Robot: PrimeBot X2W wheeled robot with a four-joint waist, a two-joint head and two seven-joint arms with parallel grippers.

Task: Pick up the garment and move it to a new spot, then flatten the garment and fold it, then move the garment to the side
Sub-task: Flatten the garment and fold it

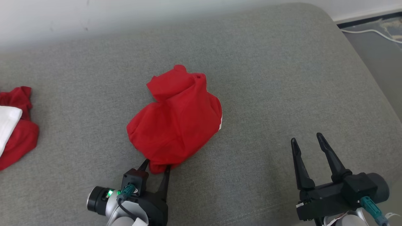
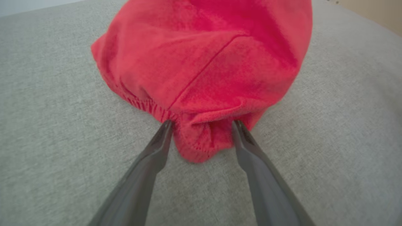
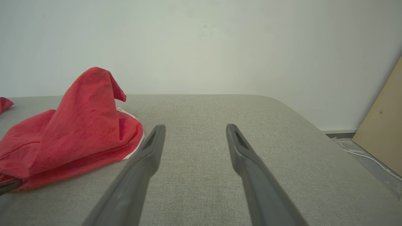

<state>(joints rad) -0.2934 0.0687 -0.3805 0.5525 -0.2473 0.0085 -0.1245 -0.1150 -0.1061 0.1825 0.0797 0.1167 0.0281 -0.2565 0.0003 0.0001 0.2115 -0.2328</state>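
So it looks like the pickup stage. The red garment [image 1: 179, 122] sits bunched up mid-cushion on the grey sofa [image 1: 276, 72], and the left gripper [image 1: 157, 164] has its fingers spread either side of the near hem, not pinched yet. The right gripper [image 1: 307, 136] hangs off to the side, wide apart, holding nothing. Next, I'd guess: squeeze that hem, then lift.

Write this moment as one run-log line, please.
left gripper: open, fingers either side of red garment near hem | right gripper: open, apart from garment | garment: crumpled on grey cushion
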